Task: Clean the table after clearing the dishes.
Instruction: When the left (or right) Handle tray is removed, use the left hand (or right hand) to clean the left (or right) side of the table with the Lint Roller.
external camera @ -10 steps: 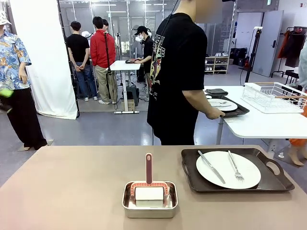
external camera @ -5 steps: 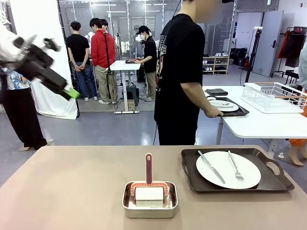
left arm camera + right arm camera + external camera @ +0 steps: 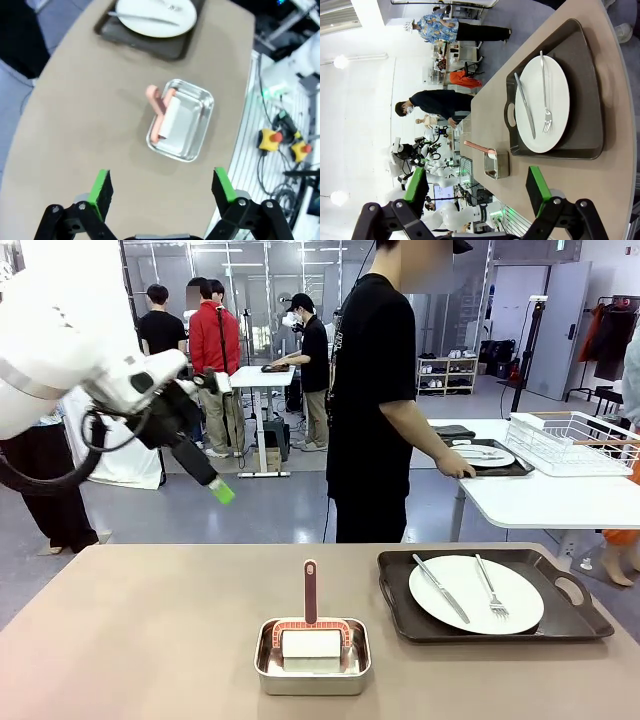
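On the beige table [image 3: 150, 640] at the right lies a dark tray [image 3: 570, 625] carrying a white plate [image 3: 470, 585] with a knife and a fork. The same tray [image 3: 585, 90] and plate [image 3: 555, 100] lie ahead of my right gripper [image 3: 476, 187], which is open and empty. My left gripper [image 3: 218, 488] hangs high over the table's left half, pointing down to the right. In the left wrist view the left gripper [image 3: 162, 186] is open and empty, above the table [image 3: 90, 115]. A person holds a second tray of dishes [image 3: 485, 457] on the white side table.
A small steel pan [image 3: 312, 660] holding a white block and a red-handled tool stands at the table's front middle; the pan [image 3: 181, 120] lies below my left gripper. A wire rack [image 3: 575, 440] stands on the white table. People stand in the background.
My left arm has swung in from the left, its gripper moving right and lower. The person has pushed the second tray farther onto the white table.
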Tool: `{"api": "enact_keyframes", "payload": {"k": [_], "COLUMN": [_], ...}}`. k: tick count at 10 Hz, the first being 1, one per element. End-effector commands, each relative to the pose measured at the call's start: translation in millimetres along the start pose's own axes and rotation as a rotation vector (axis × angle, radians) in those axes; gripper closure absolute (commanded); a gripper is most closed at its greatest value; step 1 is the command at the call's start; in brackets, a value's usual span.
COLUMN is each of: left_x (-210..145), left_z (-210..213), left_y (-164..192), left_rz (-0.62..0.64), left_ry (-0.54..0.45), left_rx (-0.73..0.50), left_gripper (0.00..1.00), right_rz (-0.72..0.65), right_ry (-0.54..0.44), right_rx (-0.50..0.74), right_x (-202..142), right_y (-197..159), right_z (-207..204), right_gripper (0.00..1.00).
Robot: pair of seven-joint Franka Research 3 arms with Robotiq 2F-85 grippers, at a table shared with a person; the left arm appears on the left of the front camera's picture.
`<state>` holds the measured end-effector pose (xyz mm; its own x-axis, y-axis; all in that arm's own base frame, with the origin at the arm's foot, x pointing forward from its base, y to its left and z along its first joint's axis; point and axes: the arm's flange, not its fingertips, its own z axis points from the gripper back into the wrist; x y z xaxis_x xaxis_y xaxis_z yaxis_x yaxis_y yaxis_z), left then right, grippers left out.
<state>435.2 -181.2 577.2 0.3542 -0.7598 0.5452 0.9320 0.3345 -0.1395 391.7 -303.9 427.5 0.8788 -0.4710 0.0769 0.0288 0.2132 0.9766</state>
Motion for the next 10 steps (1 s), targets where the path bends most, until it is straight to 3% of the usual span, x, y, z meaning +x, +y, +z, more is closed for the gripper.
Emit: {"api": "enact_keyframes", "payload": {"k": [1,4,7,9,10], "left_x": [15.7,22.6,28.7,25.9,23.9], "left_z": [-26.7,-84.5,-129.3,-140.2,-135.3], "left_y": [-1.4,7.9,6.7,0.1,6.4], "left_rz": [-0.127,-0.272,-0.327,-0.299,-0.333], "left_ry": [0.081,0.352,0.351,0.361,0.388], "left_rx": [-0.004,0.053,0.051,0.003,0.038], "left_gripper": [0.00,0.00,0.00,0.00,0.00], "right_rz": [0.004,0.004,0.004,0.004,0.004], "right_ry": [-0.002,-0.002,-0.002,-0.002,-0.002], "right_rx": [0.000,0.000,0.000,0.000,0.000], "right_x": [-0.6,-0.6,-0.6,-0.6,-0.6], "right_y": [3.5,3.5,3.5,3.5,3.5], "right_z": [1.1,1.1,1.1,1.1,1.1], "right_gripper": [0.00,0.00,0.00,0.00,0.00]}}
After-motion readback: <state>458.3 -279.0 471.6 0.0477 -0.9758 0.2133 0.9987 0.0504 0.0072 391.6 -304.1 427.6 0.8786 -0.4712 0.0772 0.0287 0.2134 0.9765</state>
